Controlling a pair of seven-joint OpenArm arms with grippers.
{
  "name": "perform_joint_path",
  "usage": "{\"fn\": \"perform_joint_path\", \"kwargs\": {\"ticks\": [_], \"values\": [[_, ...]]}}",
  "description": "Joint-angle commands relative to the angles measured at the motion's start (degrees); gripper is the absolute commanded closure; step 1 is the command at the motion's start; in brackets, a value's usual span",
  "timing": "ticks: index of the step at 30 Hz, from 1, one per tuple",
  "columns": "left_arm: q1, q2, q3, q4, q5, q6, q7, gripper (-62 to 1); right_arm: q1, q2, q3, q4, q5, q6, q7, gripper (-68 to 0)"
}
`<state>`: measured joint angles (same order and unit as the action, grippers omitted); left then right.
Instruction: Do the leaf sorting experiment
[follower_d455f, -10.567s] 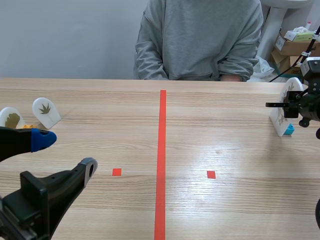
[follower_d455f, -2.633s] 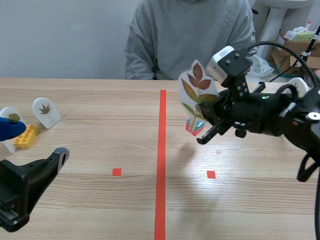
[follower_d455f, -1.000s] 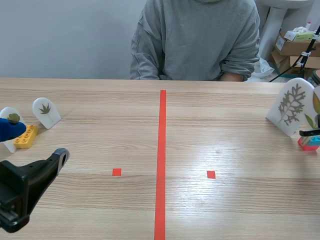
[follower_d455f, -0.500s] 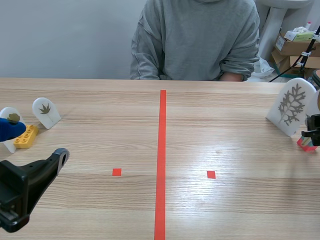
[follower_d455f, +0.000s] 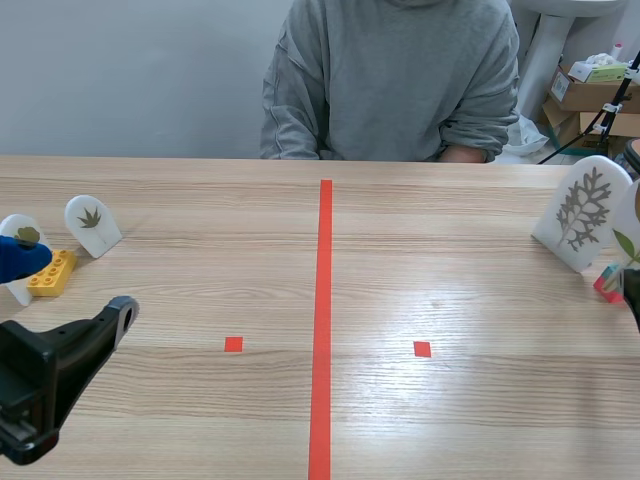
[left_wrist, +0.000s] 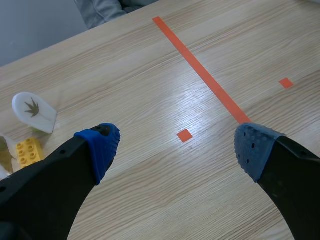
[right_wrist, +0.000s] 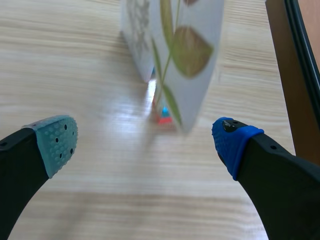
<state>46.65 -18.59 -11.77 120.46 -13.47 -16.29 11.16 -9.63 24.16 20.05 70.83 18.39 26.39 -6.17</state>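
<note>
A white card with red and green leaves (right_wrist: 187, 55) stands on a red and blue base (right_wrist: 162, 116) just ahead of my right gripper (right_wrist: 144, 142), which is open and apart from it. Behind it stands a card with a grey branching leaf (follower_d455f: 582, 212). In the scene view the coloured card (follower_d455f: 630, 225) shows only at the right edge. At the near left my left gripper (follower_d455f: 65, 290) hangs open and empty. A small card with a dark leaf (follower_d455f: 92, 222), a yellow brick (follower_d455f: 50, 272) and another card (follower_d455f: 12, 235) sit at the far left.
A person in a grey sweater (follower_d455f: 395, 80) sits across the table. A red tape line (follower_d455f: 323, 320) runs down the middle, with small red squares (follower_d455f: 233, 344) on either side. The table's right edge (right_wrist: 280, 75) lies close beside the coloured card.
My right gripper has opened and let go of the coloured leaf card beside the grey-leaf card, then drawn back toward the right edge. The left arm has moved a little.
</note>
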Motion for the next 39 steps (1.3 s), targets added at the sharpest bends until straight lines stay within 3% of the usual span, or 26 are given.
{"fn": "perform_joint_path", "kwargs": {"ticks": [1,4,9,15,21,26,32,39], "values": [[-0.2,0.0,0.1,0.2,-0.4,0.1,-0.6,-49.7,-3.7,1.0,1.4,4.7,1.2,1.4,1.2,-57.5],[-0.2,0.0,0.1,0.2,-0.4,0.1,-0.6,-49.7,-10.8,1.0,2.6,11.7,2.5,5.9,1.2,-57.9],[-0.2,0.0,0.1,0.2,-0.4,0.1,0.9,-49.7,-20.7,-0.8,2.5,23.2,3.3,10.1,1.0,-57.9],[-0.2,0.0,0.1,0.2,-0.4,0.1,0.7,-49.7,-25.1,-4.0,2.4,35.0,3.3,15.4,-1.4,-57.8],[-0.2,0.0,0.1,0.2,-0.4,0.1,0.3,-49.7,-25.2,-4.8,1.4,42.3,9.0,16.3,-7.0,-57.8],[-0.2,0.0,0.1,0.2,-0.4,0.1,-1.1,-49.7,-25.2,-4.8,-3.2,45.6,11.8,16.3,-10.9,-57.8],[-0.2,0.0,0.1,0.2,-0.4,0.1,-1.5,-49.7,-25.1,-4.7,-8.8,46.3,11.8,16.3,-12.9,-57.8],[-0.2,0.0,0.1,0.2,-0.4,0.1,-1.1,-49.7,-25.1,-4.3,-9.5,46.3,11.9,16.3,-13.2,-57.8]]}}
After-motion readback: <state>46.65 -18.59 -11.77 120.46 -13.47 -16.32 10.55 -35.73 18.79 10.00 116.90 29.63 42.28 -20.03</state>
